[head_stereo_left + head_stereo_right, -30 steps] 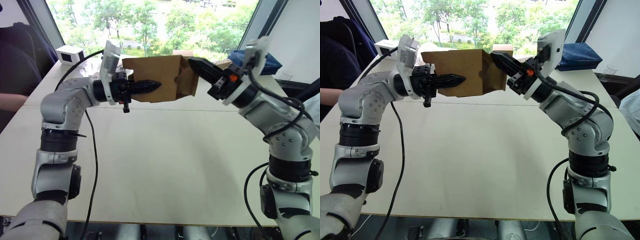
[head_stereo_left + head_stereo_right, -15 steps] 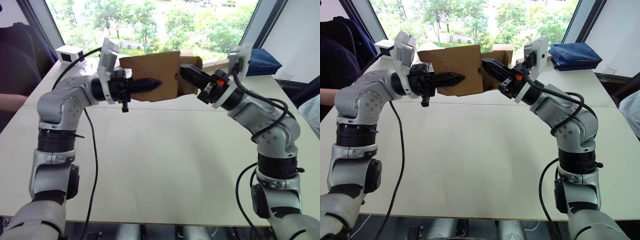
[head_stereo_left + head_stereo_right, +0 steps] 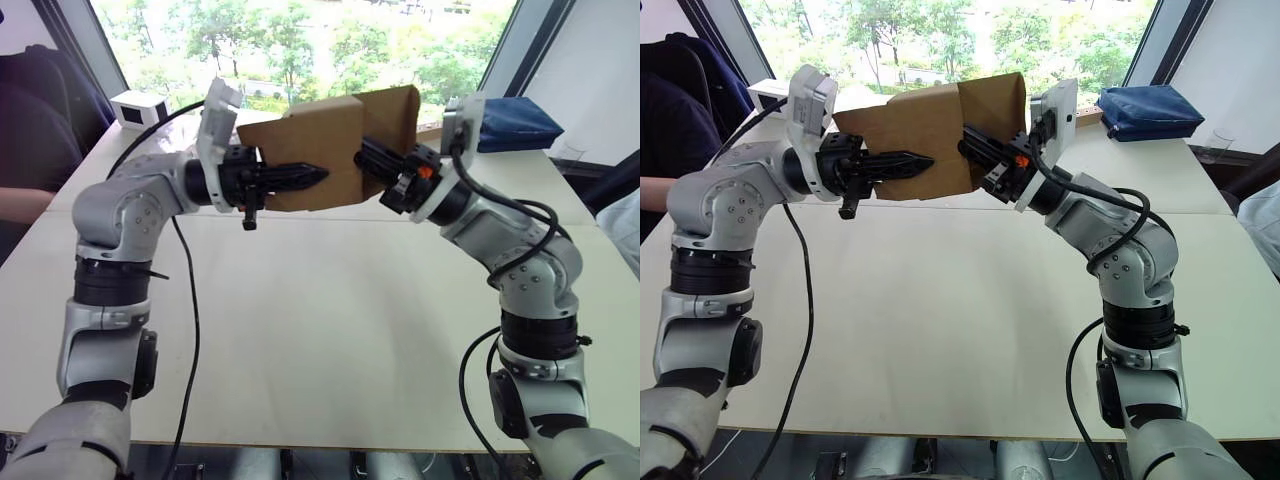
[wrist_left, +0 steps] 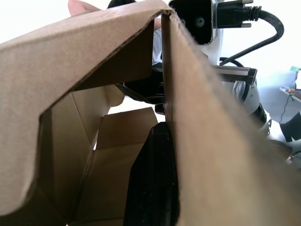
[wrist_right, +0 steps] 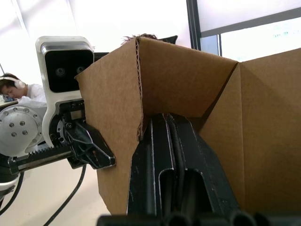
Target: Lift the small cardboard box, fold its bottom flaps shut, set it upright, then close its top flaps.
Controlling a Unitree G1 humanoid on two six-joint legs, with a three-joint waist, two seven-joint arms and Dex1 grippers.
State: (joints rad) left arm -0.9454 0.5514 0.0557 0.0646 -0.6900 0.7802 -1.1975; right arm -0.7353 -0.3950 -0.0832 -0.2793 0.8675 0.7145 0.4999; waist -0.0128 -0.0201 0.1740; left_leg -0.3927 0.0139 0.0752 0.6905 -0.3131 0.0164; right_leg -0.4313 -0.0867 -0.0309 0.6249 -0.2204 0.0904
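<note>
I have the small cardboard box (image 3: 318, 152) aloft above the tabletop's (image 3: 330, 320) far edge — left gripper (image 3: 305, 176) clamping its wall, right gripper (image 3: 372, 160), fingers together, inside — bottom flaps (image 3: 392, 118) next need pressing shut.

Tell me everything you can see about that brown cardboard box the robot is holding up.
The small cardboard box is plain brown corrugated cardboard, unprinted, held in the air above the white table, tilted. The left gripper is shut on one wall, one finger outside and one inside. The right gripper reaches into the other end among its flaps. One flap stands up at that end. The left wrist view shows the hollow inside with the flaps still unfolded.
</note>
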